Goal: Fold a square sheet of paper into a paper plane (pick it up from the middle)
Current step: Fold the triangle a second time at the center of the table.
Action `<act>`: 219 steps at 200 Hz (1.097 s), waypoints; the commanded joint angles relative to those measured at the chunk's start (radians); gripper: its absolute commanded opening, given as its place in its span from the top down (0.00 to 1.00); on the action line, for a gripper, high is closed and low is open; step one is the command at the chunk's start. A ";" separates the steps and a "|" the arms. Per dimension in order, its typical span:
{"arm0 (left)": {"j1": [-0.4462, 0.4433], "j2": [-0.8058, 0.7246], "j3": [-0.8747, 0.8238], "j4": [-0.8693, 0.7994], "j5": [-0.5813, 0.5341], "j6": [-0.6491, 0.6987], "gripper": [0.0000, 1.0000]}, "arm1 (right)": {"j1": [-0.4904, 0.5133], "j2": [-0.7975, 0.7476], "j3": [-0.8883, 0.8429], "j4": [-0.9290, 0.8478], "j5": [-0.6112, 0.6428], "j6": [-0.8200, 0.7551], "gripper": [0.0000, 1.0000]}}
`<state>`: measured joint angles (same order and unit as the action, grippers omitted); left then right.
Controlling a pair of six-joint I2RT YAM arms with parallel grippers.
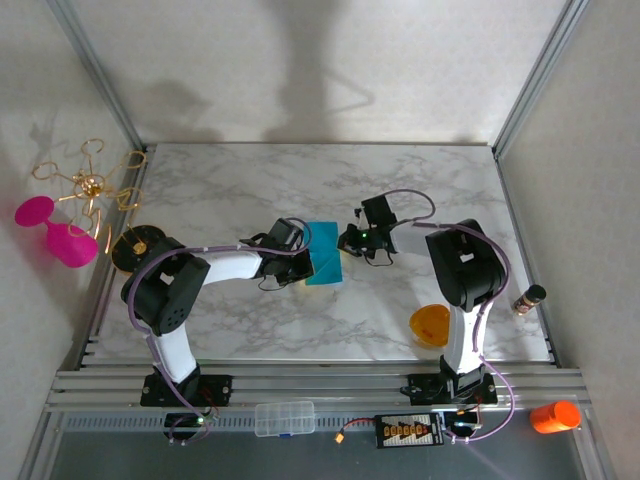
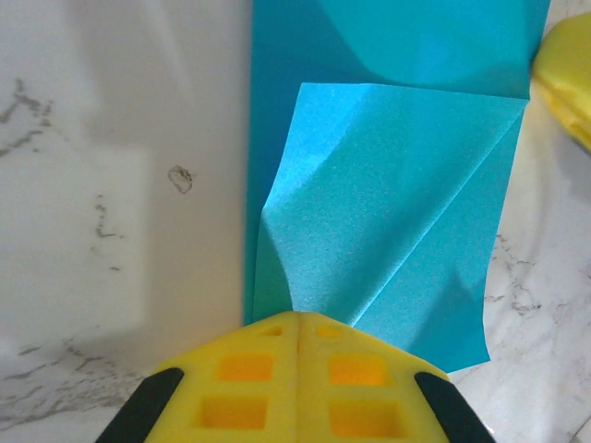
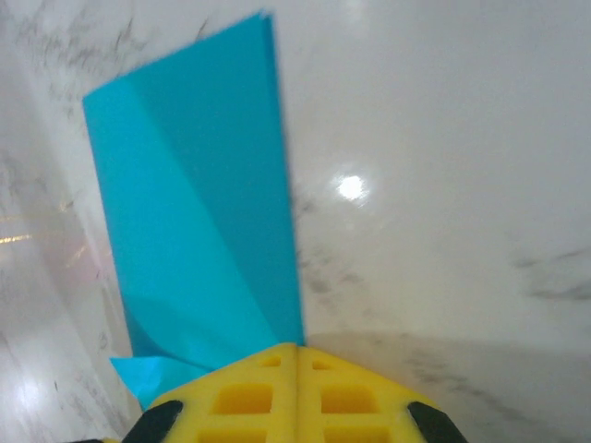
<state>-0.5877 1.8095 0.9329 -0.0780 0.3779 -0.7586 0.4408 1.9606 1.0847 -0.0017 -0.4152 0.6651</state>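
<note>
Tightly, left claw pinches creased teal paper (thin, matte); right claw closed alongside

The closed right tool meets the folded teal paper on the marble table.

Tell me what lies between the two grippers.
The partly folded blue paper lies between the left gripper and the right gripper, as the top view shows; both closed tips reach its edges.
</note>
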 commanded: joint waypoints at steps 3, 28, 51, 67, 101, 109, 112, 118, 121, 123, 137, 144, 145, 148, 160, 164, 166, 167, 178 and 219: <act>0.000 0.053 -0.050 -0.167 -0.091 0.022 1.00 | -0.044 -0.004 0.033 -0.021 0.091 -0.038 0.98; -0.001 0.054 -0.036 -0.163 -0.086 0.022 1.00 | -0.028 -0.060 0.011 0.006 0.048 -0.033 0.98; -0.002 0.057 -0.025 -0.164 -0.077 0.021 1.00 | 0.012 -0.078 -0.012 0.019 0.015 -0.027 0.98; -0.003 0.056 -0.019 -0.168 -0.076 0.021 1.00 | 0.045 -0.066 -0.018 0.025 -0.010 -0.018 0.98; -0.003 0.047 -0.006 -0.175 -0.076 0.024 1.00 | 0.087 -0.019 -0.016 0.034 -0.034 -0.001 0.98; -0.003 0.044 -0.005 -0.175 -0.077 0.022 1.00 | 0.089 -0.010 -0.018 0.035 -0.035 0.001 0.98; -0.003 0.044 -0.006 -0.173 -0.076 0.019 1.00 | 0.089 -0.007 -0.019 0.035 -0.036 0.003 0.98; -0.003 0.042 -0.009 -0.170 -0.075 0.017 1.00 | 0.090 -0.004 -0.021 0.036 -0.032 0.003 0.98; -0.003 0.041 -0.010 -0.167 -0.073 0.015 1.00 | 0.089 -0.002 -0.022 0.034 -0.030 0.003 0.98; -0.003 0.040 -0.011 -0.165 -0.071 0.014 1.00 | 0.089 -0.001 -0.023 0.035 -0.029 0.002 0.98; -0.005 0.040 -0.008 -0.162 -0.068 0.012 1.00 | 0.089 0.007 -0.026 0.021 -0.010 -0.004 0.98; -0.004 0.039 -0.005 -0.161 -0.065 0.012 1.00 | 0.089 0.012 -0.024 0.010 0.000 -0.008 0.98; -0.004 0.039 -0.004 -0.161 -0.064 0.012 1.00 | 0.088 0.013 -0.023 0.009 0.001 -0.008 0.98; -0.004 0.039 -0.003 -0.161 -0.064 0.012 1.00 | 0.089 0.015 -0.022 0.004 0.005 -0.011 0.98; -0.004 0.034 0.007 -0.164 -0.059 0.016 1.00 | 0.088 0.023 -0.022 -0.010 0.018 -0.016 0.98; -0.005 0.031 0.010 -0.165 -0.057 0.018 1.00 | 0.089 0.026 -0.022 -0.014 0.022 -0.018 0.99; -0.005 0.030 0.012 -0.164 -0.056 0.019 1.00 | 0.089 0.027 -0.023 -0.016 0.025 -0.019 0.99; -0.005 0.029 0.014 -0.164 -0.056 0.019 1.00 | 0.089 0.028 -0.024 -0.017 0.026 -0.019 0.99; -0.004 0.016 0.027 -0.158 -0.043 0.025 1.00 | 0.088 0.034 -0.028 -0.025 0.033 -0.022 0.99; -0.012 -0.071 0.064 -0.050 0.065 0.067 0.92 | 0.089 0.046 -0.038 -0.047 0.057 -0.025 0.98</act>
<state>-0.5888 1.8008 0.9634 -0.1329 0.4049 -0.7261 0.5308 1.9625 1.0737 0.0219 -0.4213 0.6563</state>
